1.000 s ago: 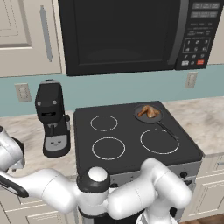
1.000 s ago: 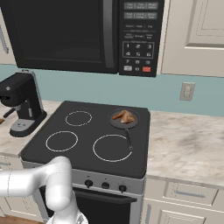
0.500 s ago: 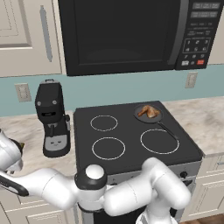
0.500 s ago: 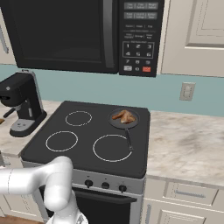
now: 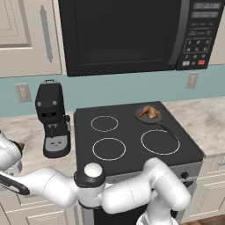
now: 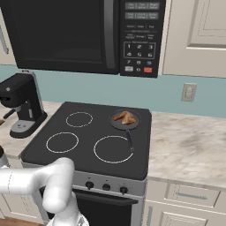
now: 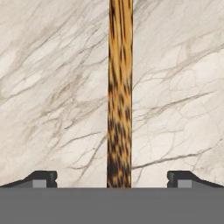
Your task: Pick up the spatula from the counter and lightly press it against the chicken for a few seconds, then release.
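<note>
In the hand view the spatula (image 7: 120, 87) shows as a long wooden handle with a mottled brown grain. It lies flat on the marble counter (image 7: 52, 87) and runs straight up the picture. My gripper (image 7: 112, 179) is open just above it. One fingertip stands on each side of the handle with a wide gap to each, and neither touches it. The spatula's blade is out of the frame. The chicken (image 5: 149, 112) (image 6: 125, 117) lies in a small dark pan (image 5: 159, 117) (image 6: 115, 123) on the stove's back right burner.
A black stove top (image 5: 127, 154) (image 6: 88, 145) has the pan's handle (image 5: 169, 131) (image 6: 130, 141) pointing toward the front. A black coffee machine (image 5: 52, 118) (image 6: 22, 106) stands on the counter left of the stove. A microwave (image 5: 132, 35) hangs above.
The arm's elbow has crept a little to the left. The pan, chicken and coffee machine have not moved.
</note>
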Tool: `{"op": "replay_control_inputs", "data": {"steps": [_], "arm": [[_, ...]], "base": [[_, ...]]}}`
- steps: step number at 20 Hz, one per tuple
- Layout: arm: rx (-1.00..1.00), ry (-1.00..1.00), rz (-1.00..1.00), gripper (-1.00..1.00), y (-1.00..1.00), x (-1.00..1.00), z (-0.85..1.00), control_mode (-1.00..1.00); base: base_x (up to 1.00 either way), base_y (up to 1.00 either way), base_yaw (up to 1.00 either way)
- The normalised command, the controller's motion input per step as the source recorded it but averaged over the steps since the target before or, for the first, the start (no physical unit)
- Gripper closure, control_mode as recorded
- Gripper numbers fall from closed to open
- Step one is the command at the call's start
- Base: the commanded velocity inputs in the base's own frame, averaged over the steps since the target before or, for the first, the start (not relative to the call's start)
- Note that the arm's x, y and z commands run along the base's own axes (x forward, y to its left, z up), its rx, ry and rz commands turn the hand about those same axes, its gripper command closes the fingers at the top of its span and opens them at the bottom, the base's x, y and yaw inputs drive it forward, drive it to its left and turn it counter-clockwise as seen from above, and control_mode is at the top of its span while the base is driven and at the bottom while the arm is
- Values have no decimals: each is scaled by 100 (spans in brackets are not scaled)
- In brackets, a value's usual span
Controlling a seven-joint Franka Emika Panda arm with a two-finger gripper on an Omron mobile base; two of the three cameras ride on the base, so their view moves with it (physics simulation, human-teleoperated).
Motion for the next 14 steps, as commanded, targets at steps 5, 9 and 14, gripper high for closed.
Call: {"op": "replay_control_inputs", "data": {"steps": [5, 9, 14], "arm": [[0, 4, -2, -100, 6, 7, -15, -100], [0, 5, -2, 100, 12, 9, -17, -100], [0, 6, -3, 100, 22, 9, -23, -100]], "base": [[0, 0, 0], [0, 0, 0], [0, 0, 0]]}}
